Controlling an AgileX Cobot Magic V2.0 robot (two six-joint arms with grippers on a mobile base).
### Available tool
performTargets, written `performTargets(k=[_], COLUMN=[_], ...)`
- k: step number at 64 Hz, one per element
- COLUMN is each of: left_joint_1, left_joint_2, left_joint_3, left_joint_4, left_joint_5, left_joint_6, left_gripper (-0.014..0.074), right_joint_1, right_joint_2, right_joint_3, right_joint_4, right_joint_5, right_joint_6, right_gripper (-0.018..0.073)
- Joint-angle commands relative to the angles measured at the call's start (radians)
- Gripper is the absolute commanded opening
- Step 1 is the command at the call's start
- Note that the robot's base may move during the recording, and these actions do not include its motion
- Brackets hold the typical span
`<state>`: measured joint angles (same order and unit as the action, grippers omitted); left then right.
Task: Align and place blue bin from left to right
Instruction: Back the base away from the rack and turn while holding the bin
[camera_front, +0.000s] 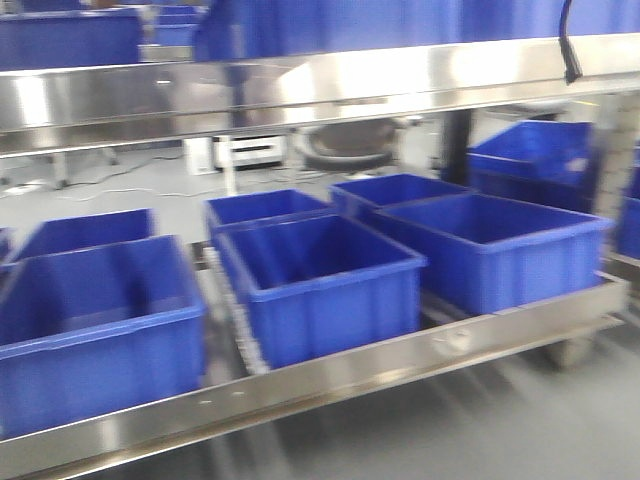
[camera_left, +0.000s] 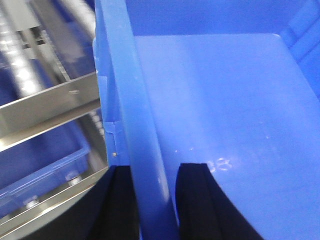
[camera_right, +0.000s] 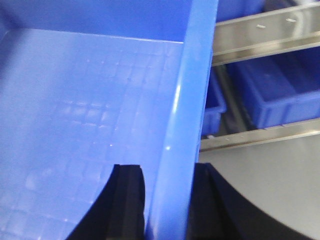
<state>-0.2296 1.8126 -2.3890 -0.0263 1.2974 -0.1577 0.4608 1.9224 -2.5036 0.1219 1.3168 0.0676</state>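
Note:
I hold one blue bin between both grippers. In the left wrist view its smooth floor (camera_left: 225, 100) fills the right of the frame, and my left gripper (camera_left: 157, 167) is shut on its left wall, one black finger (camera_left: 195, 200) inside and one outside. In the right wrist view the same blue bin (camera_right: 75, 100) shows its smooth floor. My right gripper (camera_right: 165, 167) is shut on the right wall's rim, with a finger (camera_right: 127, 200) inside. Neither gripper shows in the front view.
A steel rack stands ahead, with a front rail (camera_front: 330, 375) and an upper shelf (camera_front: 300, 90). Blue bins sit on the lower level at left (camera_front: 95, 330), middle (camera_front: 320, 280) and right (camera_front: 495, 240), with more behind. Other bins (camera_front: 530, 160) stand at far right. Grey floor (camera_right: 260, 190) lies below.

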Motion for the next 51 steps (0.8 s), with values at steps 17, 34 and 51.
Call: performTargets(k=[17, 34, 51], left_joint_1=[-0.005, -0.005, -0.005], left_joint_2=[-0.019, -0.019, -0.019], left_joint_3=[-0.016, -0.016, -0.016], left_joint_4=[-0.028, -0.028, -0.028], left_joint_5=[-0.076, -0.076, -0.076], left_joint_6=[0.016, 0.016, 0.016], left_gripper=[-0.0111, -0.0111, -0.0111], right_joint_1=[0.001, 0.001, 0.001], right_joint_2=[-0.024, -0.024, -0.024], right_joint_3=[-0.017, -0.017, -0.017], right_joint_4=[0.031, 0.031, 0.031], right_joint_5=[-0.096, -0.096, -0.096], right_joint_6=[-0.027, -0.027, -0.027], right_gripper=[-0.0153, -0.0153, -0.0153])
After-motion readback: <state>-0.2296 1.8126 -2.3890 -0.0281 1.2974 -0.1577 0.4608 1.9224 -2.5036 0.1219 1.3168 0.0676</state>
